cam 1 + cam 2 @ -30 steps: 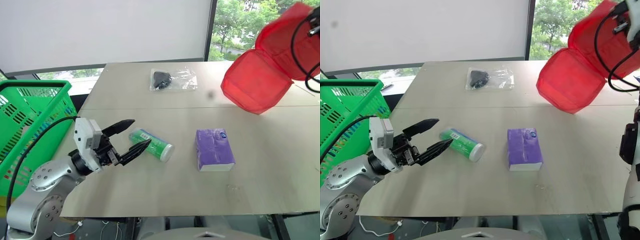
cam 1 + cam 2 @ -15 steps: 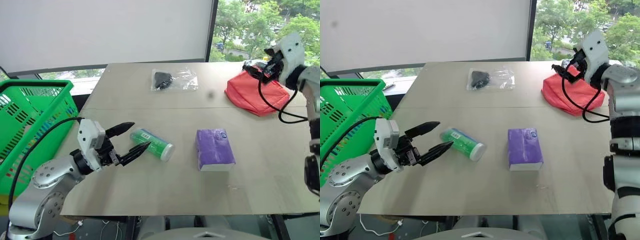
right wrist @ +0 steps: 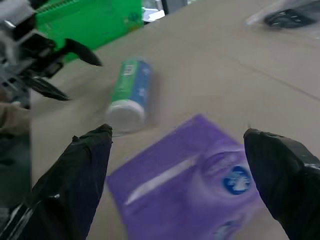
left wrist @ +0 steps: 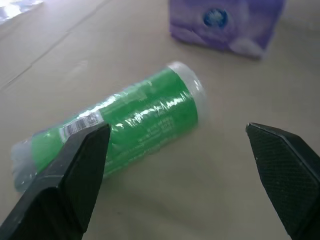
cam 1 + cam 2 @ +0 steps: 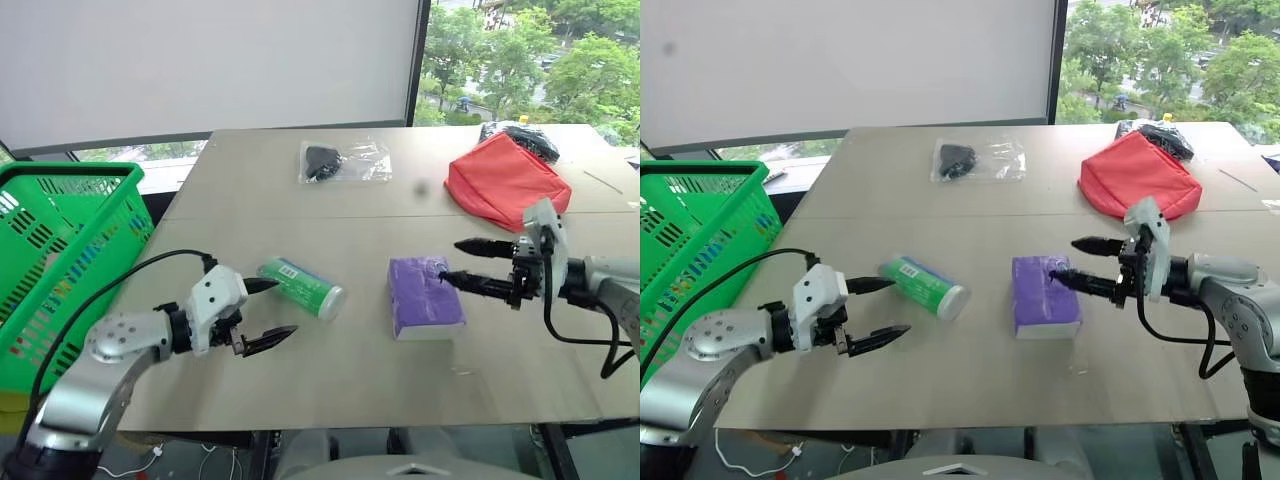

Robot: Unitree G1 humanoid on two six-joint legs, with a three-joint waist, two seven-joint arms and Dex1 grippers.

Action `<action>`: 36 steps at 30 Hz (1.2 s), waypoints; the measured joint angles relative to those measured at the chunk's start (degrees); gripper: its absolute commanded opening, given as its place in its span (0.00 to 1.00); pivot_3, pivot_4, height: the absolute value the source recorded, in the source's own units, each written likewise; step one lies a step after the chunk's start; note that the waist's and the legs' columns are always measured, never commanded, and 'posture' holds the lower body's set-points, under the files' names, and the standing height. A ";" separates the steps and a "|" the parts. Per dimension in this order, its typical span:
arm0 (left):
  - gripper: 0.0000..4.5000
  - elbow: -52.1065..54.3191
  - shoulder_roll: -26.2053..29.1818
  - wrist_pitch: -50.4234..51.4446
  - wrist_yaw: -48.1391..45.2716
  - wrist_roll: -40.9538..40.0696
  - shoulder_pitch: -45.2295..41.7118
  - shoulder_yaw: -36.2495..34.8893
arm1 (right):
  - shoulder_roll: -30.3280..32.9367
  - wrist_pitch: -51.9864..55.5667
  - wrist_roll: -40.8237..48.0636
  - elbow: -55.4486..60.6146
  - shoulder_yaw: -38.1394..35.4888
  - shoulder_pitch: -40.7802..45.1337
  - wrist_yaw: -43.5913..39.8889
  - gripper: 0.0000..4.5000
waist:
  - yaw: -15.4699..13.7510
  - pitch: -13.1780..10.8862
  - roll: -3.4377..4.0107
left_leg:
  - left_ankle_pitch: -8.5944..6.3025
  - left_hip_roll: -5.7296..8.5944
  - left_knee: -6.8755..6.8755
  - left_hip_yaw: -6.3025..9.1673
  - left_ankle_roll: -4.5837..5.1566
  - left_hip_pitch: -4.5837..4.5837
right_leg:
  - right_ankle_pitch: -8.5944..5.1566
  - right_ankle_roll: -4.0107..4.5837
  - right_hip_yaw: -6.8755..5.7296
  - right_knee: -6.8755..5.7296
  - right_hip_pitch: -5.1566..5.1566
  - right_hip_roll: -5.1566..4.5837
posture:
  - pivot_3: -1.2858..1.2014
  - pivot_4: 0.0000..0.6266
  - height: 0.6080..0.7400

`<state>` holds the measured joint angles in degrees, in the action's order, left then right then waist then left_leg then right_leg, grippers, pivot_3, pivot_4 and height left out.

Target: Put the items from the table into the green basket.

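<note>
**Both grippers open over the tabletop, nothing held**

The purple pack (image 5: 427,297) lay mid-tabletop (image 5: 330,390). The right gripper (image 5: 463,265) hung spread wide and empty just beside it, on its right. Left of the pack lay the green bottle (image 5: 301,287), with the left gripper (image 5: 270,310) fully open and empty at its near end. The red pouch (image 5: 507,179) and clear bag (image 5: 345,160) sat beyond the pack; the green basket (image 5: 62,250) stood off the tabletop's left edge.

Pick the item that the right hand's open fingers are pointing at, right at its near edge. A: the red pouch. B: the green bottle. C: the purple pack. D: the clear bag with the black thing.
C: the right hand is open with its fingertips at the edge of the purple pack; the red pouch lies behind it, on the table.
</note>
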<state>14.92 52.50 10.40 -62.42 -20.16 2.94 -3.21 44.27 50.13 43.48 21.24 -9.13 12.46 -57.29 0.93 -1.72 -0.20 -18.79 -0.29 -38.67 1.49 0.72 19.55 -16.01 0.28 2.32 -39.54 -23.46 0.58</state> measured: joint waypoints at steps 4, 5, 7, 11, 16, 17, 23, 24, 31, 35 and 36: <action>1.00 -11.72 0.87 -10.68 -8.48 4.37 -11.54 3.92 | 0.85 -0.26 0.21 1.49 1.50 -0.10 -0.76 0.99 | 0.06 0.00 -0.06 | 0.00 -0.03 -0.23 0.01 0.00 0.01 | 0.00 -0.02 -0.02 0.06 0.12 0.41 | 0.49 0.00 1.00; 1.00 -14.39 0.67 -13.21 -10.56 5.08 -14.52 5.15 | 0.97 -0.40 0.13 1.48 1.61 -0.28 -0.82 0.99 | 0.15 0.01 -0.06 | -0.01 -0.09 -0.27 -0.02 0.01 0.05 | 0.01 -0.03 0.03 0.08 0.11 0.38 | 0.49 0.00 1.00; 1.00 -22.56 -0.65 -19.20 -15.26 7.66 -22.77 8.76 | 0.85 -0.51 0.00 1.43 2.19 0.37 -0.61 0.99 | 0.07 0.00 -0.09 | -0.02 -0.06 -0.43 0.06 0.03 0.22 | 0.02 -0.04 -0.06 0.07 0.03 0.42 | 0.49 0.00 1.00; 1.00 -38.46 -5.64 -29.08 -23.10 11.56 -33.79 14.57 | 0.27 -0.48 0.14 1.98 3.06 1.58 0.61 0.99 | 0.32 0.01 -0.10 | -0.11 -0.02 -0.50 0.00 0.19 0.25 | 0.02 -0.05 -0.01 0.10 0.02 0.42 | 0.47 0.00 1.00; 1.00 -54.90 -9.50 -35.40 -28.92 14.50 -42.66 21.66 | -1.12 -0.49 0.09 3.23 4.28 2.12 2.99 0.99 | 1.96 0.03 -0.15 | -0.17 -0.06 -0.58 0.02 0.29 0.36 | 0.03 -0.07 0.01 0.11 -0.04 0.35 | 0.46 0.00 1.00; 1.00 -56.82 -9.86 -36.04 -29.02 14.66 -43.74 22.27 | -1.47 -0.49 0.11 3.48 4.36 2.21 3.39 0.99 | 2.19 0.04 -0.15 | -0.17 -0.06 -0.58 0.03 0.29 0.37 | 0.04 -0.08 0.00 0.11 -0.04 0.35 | 0.46 0.00 1.00; 1.00 -72.55 -13.60 -42.53 -29.01 21.15 -51.47 24.63 | -1.70 -0.73 0.73 6.20 4.55 2.20 4.59 0.99 | 4.44 0.08 -0.20 | -0.17 -0.06 -0.62 0.05 0.29 0.30 | 0.05 -0.12 0.03 0.00 0.00 0.38 | 0.45 0.00 1.00; 1.00 -74.39 -13.95 -42.55 -29.05 21.91 -52.16 24.64 | -1.69 -0.73 1.15 6.80 4.50 2.20 4.65 0.99 | 4.97 0.08 -0.20 | -0.17 -0.06 -0.62 0.03 0.30 0.29 | 0.04 -0.12 0.09 -0.05 0.00 0.35 | 0.45 0.00 1.00; 0.58 -76.24 -13.30 -40.44 -29.03 20.91 -53.33 27.14 | -1.53 -1.19 3.86 7.08 3.75 2.30 3.70 1.00 | 6.26 0.13 -0.17 | -0.17 -0.07 -0.64 0.06 0.30 0.21 | 0.03 -0.14 0.09 -0.16 0.08 0.31 | 0.44 0.00 1.00; 0.50 -74.67 -11.97 -39.42 -28.95 18.69 -52.51 28.56 | -1.28 -1.55 4.83 7.01 3.77 3.12 2.58 1.00 | 6.68 0.13 -0.16 | -0.17 -0.08 -0.64 0.05 0.30 0.20 | 0.03 -0.14 0.14 -0.18 0.10 0.30 | 0.46 0.00 1.00; 0.49 -74.19 -11.57 -39.36 -28.87 18.06 -52.06 28.64 | -1.28 -1.58 4.85 6.88 3.80 3.73 2.52 1.00 | 6.77 0.14 -0.16 | -0.17 -0.10 -0.64 0.06 0.29 0.20 | 0.03 -0.14 0.16 -0.18 0.10 0.27 | 0.46 0.00 1.00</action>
<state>-59.27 40.93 -28.96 -91.29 -2.10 -49.11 25.43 42.99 48.54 48.33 28.12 -5.33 16.18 -54.76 7.69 -1.58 -0.35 -18.97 -0.39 -39.31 1.55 1.01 19.75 -15.99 0.14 2.48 -39.73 -23.36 0.85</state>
